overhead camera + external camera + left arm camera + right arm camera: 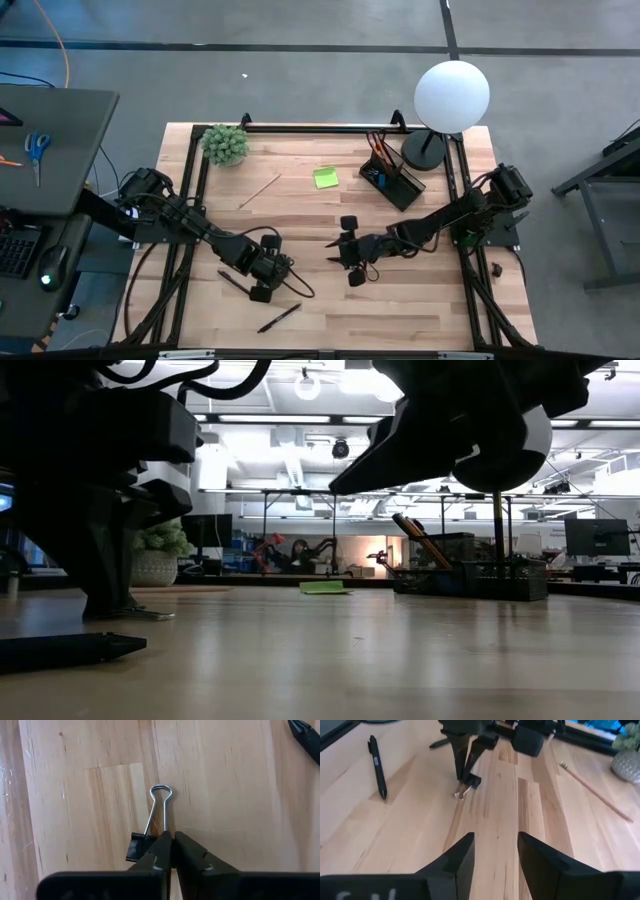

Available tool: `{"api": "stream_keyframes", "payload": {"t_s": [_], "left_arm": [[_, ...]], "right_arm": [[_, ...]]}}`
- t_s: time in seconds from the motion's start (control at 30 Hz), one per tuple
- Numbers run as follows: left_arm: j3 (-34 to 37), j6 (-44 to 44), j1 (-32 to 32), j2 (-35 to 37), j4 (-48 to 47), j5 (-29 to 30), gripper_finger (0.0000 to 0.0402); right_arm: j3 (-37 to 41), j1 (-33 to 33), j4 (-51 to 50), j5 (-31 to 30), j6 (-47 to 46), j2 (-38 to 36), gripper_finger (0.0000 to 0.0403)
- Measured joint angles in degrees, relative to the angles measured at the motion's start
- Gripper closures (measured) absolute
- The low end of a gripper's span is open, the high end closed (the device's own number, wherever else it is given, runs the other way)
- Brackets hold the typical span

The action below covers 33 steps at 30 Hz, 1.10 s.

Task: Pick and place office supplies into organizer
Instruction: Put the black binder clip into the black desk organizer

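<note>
We read the left claw [172, 851] as pinched shut on the black body of a small binder clip [137, 847], which lies flat on the desk [330, 310]. In the left wrist view the fingertips meet at the edge of the clip's black body, with the silver loop clear of them. The body is the thick, solid part, so we judge that is why the grip goes there.

In the high view this claw sits at about 7 o'clock on the desk. A black pen [279, 318] lies just beyond it toward 6 o'clock, and another pen [232, 283] is just beside the arm. A wooden pencil [259, 190] lies near 11 o'clock, close to the potted plant [226, 143].

The right claw [349, 251] hangs above the desk centre with its fingers partly apart and nothing between them. It faces the left claw, and we take it to be waiting.

The organizer [392, 180] stands at roughly 1 o'clock beside the lamp [450, 95], already holding pencils. The green sticky-note pad [325, 177] lies just beside it toward 12 o'clock.

The clip is not yet lifted. The carry to the organizer must pass the right arm.
</note>
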<state>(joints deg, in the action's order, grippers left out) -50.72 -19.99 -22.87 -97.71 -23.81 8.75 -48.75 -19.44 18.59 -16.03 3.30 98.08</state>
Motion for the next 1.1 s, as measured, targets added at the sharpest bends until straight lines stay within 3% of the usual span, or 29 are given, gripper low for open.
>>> {"api": "stream_keyframes", "payload": {"t_s": [0.37, 0.7, 0.9, 1.1], "left_arm": [[0.02, 0.00, 0.00, 0.54, -0.19, -1.90, 0.0334], [-3.67, 0.72, 0.00, 1.51, -6.54, -0.37, 0.0209], [-3.74, 4.16, 0.04, 1.12, -8.38, 0.03, 0.0149], [-1.73, 12.52, 0.04, 0.98, -5.40, 4.76, 0.0124]], "right_arm": [[0.00, 0.00, -0.84, 0.13, -0.58, 0.00, 0.0264], [0.00, 0.00, -0.83, 0.20, -0.47, 0.00, 0.0263], [0.00, 0.00, -0.87, 0.49, -0.43, 0.00, 0.0263], [0.00, 0.00, -0.89, 1.08, -0.43, 0.00, 0.0262]]}}
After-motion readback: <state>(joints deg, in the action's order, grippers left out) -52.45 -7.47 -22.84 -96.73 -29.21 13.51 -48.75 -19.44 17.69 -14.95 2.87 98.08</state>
